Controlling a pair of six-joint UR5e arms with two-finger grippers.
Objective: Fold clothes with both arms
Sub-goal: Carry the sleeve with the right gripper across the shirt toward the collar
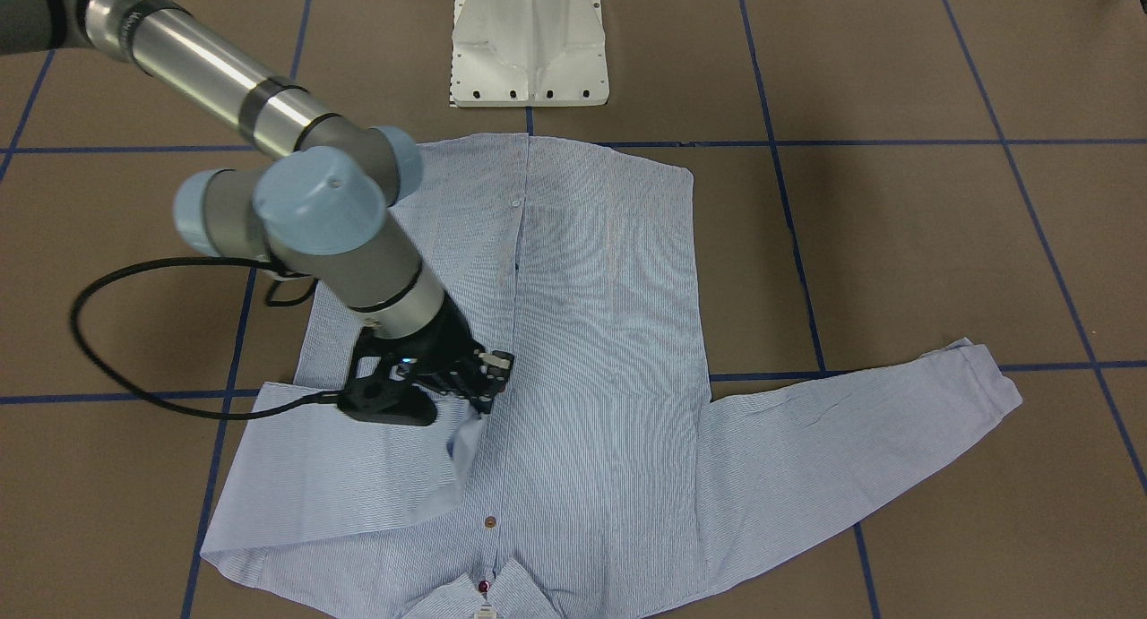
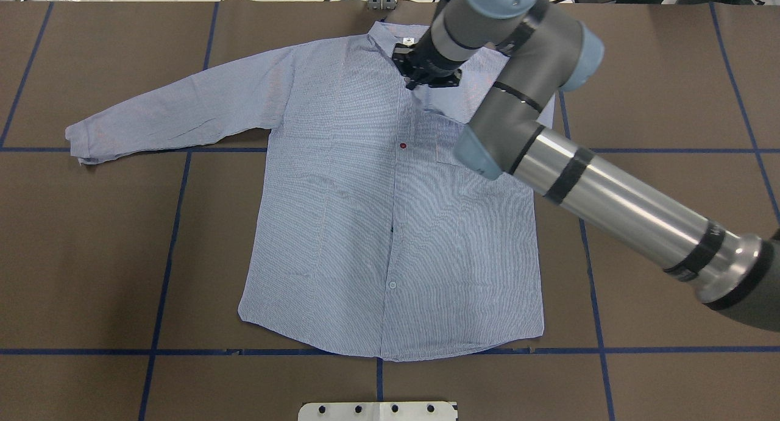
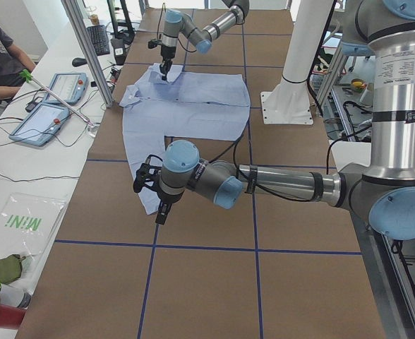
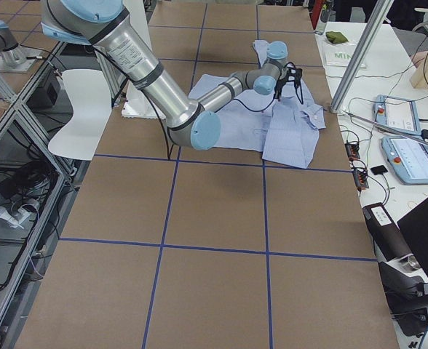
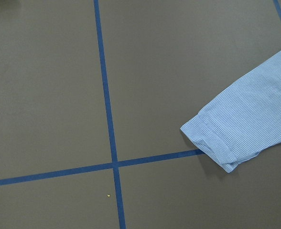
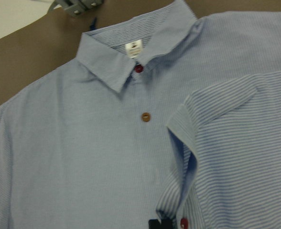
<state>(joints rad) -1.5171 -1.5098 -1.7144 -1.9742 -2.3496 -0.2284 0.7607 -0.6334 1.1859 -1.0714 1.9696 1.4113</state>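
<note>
The shirt (image 2: 365, 226) lay flat just in front of the white pedestal base (image 1: 529, 55), collar on its far side. Only our left wrist view showed the outstretched cuff (image 5: 212, 143); the right wrist view showed a dark red button (image 6: 139, 68). The right gripper (image 1: 491, 382) pinched the folded-over sleeve. The left gripper was open and held nothing.

Matt cloth shirt (image 2: 365, 226), glossy metal arm (image 2: 621, 201)

A light blue, white-striped shirt sleeve (image 5: 262, 107) lies flat on the brown worktop (image 5: 45, 86). It comes in from the 3 o'clock edge, and its cuff (image 5: 212, 143) rests at about 4 o'clock. Two strips of blue tape (image 5: 105, 95) cross near 7 o'clock, and the cuff covers part of the crosswise strip. A tiny pale speck (image 5: 108, 195) lies just below the crossing.
</note>
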